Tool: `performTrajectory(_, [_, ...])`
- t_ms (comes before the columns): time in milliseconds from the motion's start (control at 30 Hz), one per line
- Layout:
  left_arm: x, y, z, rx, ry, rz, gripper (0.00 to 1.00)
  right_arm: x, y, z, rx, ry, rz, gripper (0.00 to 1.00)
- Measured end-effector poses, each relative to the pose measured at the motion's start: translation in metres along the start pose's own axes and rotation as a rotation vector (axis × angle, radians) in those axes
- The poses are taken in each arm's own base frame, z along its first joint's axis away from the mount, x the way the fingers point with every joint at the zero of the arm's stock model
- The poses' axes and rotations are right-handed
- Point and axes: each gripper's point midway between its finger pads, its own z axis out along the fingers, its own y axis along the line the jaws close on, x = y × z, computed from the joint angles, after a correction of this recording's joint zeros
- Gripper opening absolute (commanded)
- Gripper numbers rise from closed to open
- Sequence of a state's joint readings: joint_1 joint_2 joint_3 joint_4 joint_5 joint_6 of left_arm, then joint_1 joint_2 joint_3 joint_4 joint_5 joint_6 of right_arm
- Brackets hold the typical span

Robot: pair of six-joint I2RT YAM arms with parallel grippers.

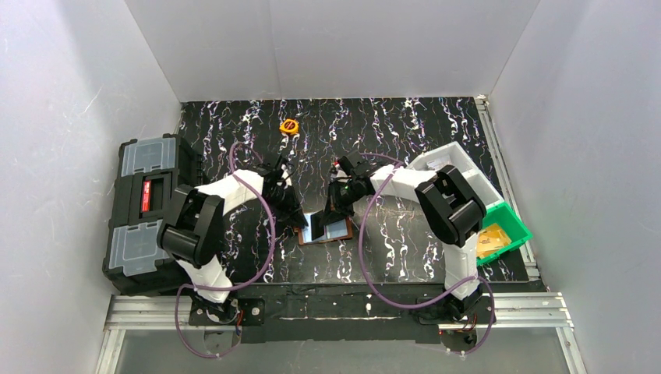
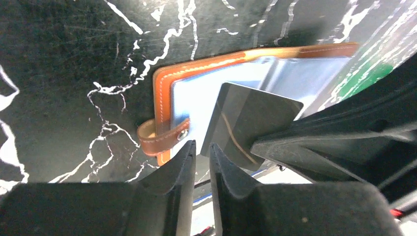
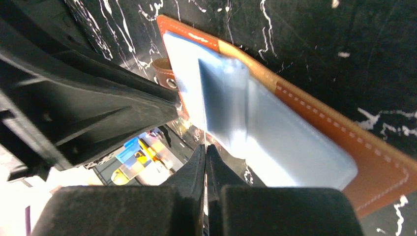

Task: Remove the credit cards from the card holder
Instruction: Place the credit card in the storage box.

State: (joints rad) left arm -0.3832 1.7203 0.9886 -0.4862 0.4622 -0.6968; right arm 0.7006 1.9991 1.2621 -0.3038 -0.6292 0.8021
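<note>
Two grippers meet over the holder, which lies open with its pockets up on the table, near the front middle; the left gripper sits at the holder's strap end, its fingers nearly together, with only a thin slit and nothing between them; whether its tips press on the leather I cannot tell. One strap loops off the holder's edge just beside those tips. One card, dark grey from the left wrist and bluish from the right, stands aslant over the pale blue pockets; whether any of it sits inside a pocket I cannot tell. The right gripper is pinched tight on the card's near edge, its fingers pressed together with the thin plastic between them. Well off to the left stands a black toolbox; a green bin sits at the right edge; a small orange disc lies far back, apart from everything.
</note>
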Motion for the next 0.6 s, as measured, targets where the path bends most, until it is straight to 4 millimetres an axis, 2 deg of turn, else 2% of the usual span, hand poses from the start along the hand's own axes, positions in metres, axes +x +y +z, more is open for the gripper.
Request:
performTrajectory(200, [-0.010,-0.019,-0.032,0.016,-0.082,0.078,0.65,-0.003,0.006,-0.018,0.010,-0.042,-0.016,0.01])
performTrajectory(333, [-0.018,-0.037,-0.057,0.046,-0.144,0.135,0.83,-0.011,0.016,-0.042,-0.005,-0.099,-0.028,0.01])
performTrajectory(400, [-0.020,-0.044,-0.066,0.059,-0.166,0.157,0.89,-0.015,0.022,-0.057,-0.018,-0.135,-0.035,0.01])
performTrajectory(600, [-0.023,-0.055,-0.081,0.079,-0.195,0.192,0.93,-0.015,0.025,-0.098,-0.014,-0.223,-0.027,0.01])
